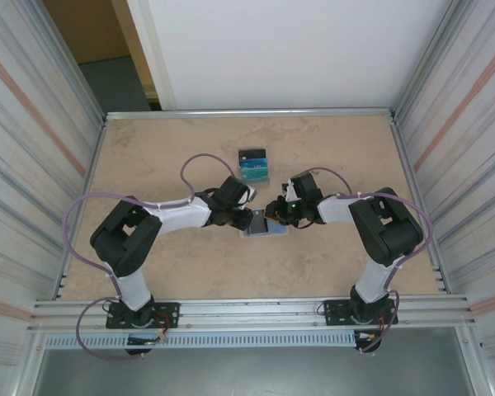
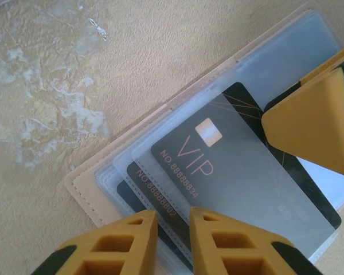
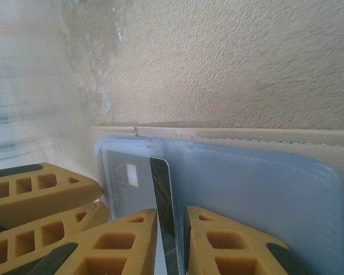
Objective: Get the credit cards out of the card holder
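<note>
Top view: card holder [image 1: 264, 226] lies open on tan table [image 1: 165, 157], just below frame centre, w/ both arms meeting over it. L gripper [image 1: 246, 219] comes in from the left, R gripper [image 1: 272, 214] from the right. Small pile of black/blue/teal pieces [image 1: 253, 164] sits above the holder, near but apart from it.

L wrist view: holder [image 2: 83, 186] runs diagonally from lower left to upper right, tan stitched rim outside, clear sleeves fanned inside. Black VIP card [image 2: 229, 166] lies on top, mostly under a cloudy sleeve. Its gold-lined upper-right edge is bare. A 2nd dark card [image 2: 160, 201] w/ a printed no. sits in a sleeve below it, lower left. L gripper [image 2: 173, 240] is at bottom centre, fingers [image 2: 132, 243] drawn close w/ only a narrow slit btwn them, over the holder's lower sleeves. Can't tell if they pinch anything. One R finger [image 2: 309, 123] is at the right edge, against the VIP card's bare side.

R wrist view: holder [image 3: 264, 189] shows pale blue inside, tan rim along the top. R gripper [image 3: 169, 243] is at bottom centre, fingers [image 3: 235, 249] on either side of the bare gold-lined strip of the VIP card [image 3: 162, 195]. Rest of the card sits left of it, in its sleeve. L fingers [image 3: 40, 195] are at lower left, just beside the card.
</note>
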